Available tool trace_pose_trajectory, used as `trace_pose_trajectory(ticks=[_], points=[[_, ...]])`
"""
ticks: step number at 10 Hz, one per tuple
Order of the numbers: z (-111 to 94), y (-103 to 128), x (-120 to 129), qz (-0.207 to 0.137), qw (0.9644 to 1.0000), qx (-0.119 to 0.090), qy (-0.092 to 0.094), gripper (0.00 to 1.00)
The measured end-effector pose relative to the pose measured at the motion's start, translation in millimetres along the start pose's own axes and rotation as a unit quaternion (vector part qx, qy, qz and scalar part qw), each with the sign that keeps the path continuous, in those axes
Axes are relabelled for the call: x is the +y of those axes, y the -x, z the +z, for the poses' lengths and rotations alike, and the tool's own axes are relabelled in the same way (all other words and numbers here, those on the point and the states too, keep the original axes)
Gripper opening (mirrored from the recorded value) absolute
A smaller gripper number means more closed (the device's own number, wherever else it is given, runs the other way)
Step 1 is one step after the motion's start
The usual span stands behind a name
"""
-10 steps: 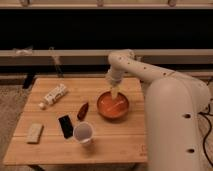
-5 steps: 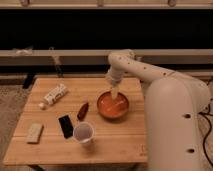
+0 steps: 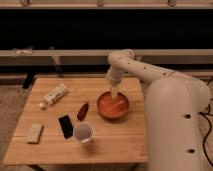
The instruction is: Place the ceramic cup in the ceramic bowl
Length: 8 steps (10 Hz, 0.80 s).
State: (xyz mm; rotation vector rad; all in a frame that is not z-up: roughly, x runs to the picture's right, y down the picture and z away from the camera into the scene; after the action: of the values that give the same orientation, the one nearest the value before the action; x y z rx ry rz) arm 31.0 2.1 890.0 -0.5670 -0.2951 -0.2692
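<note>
The ceramic cup [image 3: 83,133] is small and white and stands upright near the table's front edge, its round mouth facing up. Behind it and to the right sits the ceramic bowl [image 3: 113,105], round, shallow and orange-red. My white arm reaches in from the right and bends down over the bowl. My gripper [image 3: 115,97] hangs just above the bowl's inside, open, with nothing between its fingers. It is well apart from the cup.
On the wooden table [image 3: 115,145] lie a white bottle with a round white cap at the left, a dark-red oblong object [image 3: 83,110], a black flat slab [image 3: 65,126] and a beige block [image 3: 34,132]. My body fills the right side.
</note>
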Motion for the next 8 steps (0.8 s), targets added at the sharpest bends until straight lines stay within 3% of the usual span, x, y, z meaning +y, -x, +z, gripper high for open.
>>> trace_pose_trajectory(ticks=[4,8], points=[[-30.6,53.6,25.4,-0.032,0.9994,0.000,-0.012,0.80],[-49.3,133.4,91.8,-0.076,0.9970,-0.005,-0.014,0.80]])
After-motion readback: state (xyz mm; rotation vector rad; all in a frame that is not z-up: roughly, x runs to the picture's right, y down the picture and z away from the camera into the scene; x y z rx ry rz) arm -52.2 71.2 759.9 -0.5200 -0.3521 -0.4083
